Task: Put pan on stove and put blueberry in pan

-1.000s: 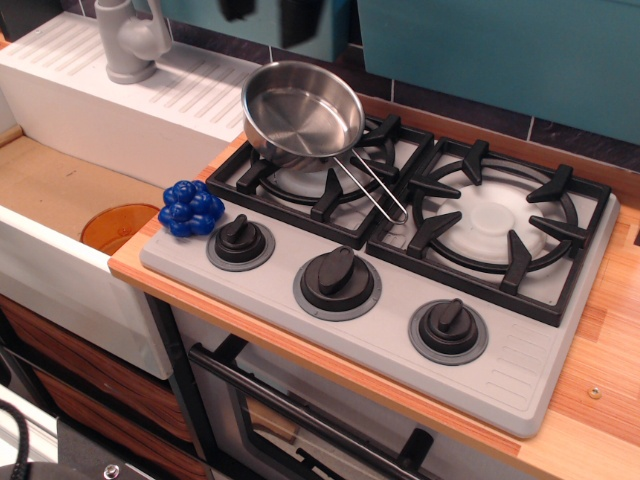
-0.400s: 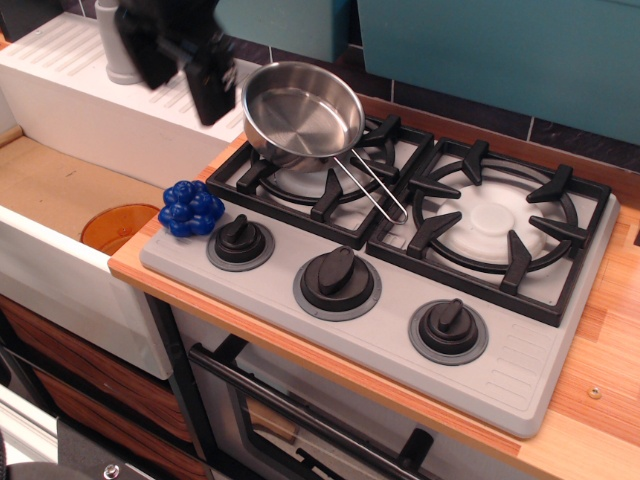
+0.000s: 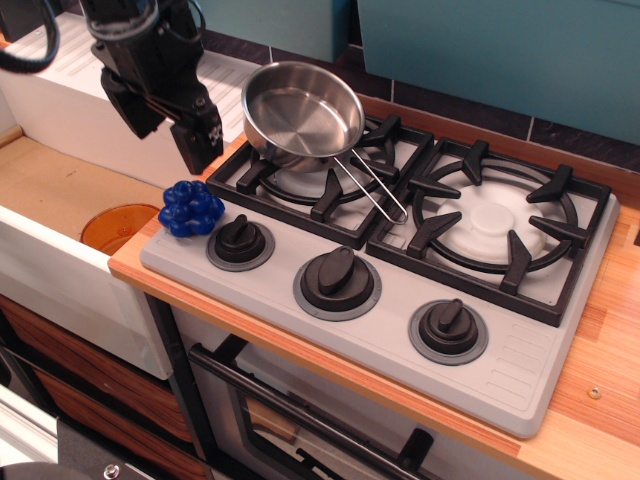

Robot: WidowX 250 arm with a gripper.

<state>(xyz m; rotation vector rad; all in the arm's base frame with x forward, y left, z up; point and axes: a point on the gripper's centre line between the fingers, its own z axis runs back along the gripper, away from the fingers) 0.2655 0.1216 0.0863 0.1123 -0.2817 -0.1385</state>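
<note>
Since the earlier frames the gripper [image 3: 170, 125] had moved left and nearer from beyond the pan and come lower, now hanging just above and a bit far of the blueberry [image 3: 191, 208]; nothing else had shifted. Two black fingers [image 3: 198, 138] stood apart with nothing between them, so jaws were spread and empty.

Pan [image 3: 302, 112] already sat on the far-left burner of the stove [image 3: 400, 260], tilted on the grate, wire handle running right and nearer toward the middle. First half of the task looked done; the berry was still to go.

Blueberry lay on the near-left corner of the stove, just left of the left knob [image 3: 241, 240], close to the edge above the sink [image 3: 60, 190].

Handling, as a guess: light, hard plastic, glossy and bumpy, so likely slippery and able to roll or pop out. Best taken across its widest part, fingers straddling the cluster from above. A nudge left could knock it into the sink.

Hard to see: upper arm was cut off at the top edge, fingertips were dark and a little blurred, and the gap above the berry couldn't be judged. An orange thing [image 3: 118, 225] in the sink was half hidden by the counter [image 3: 600, 400].
</note>
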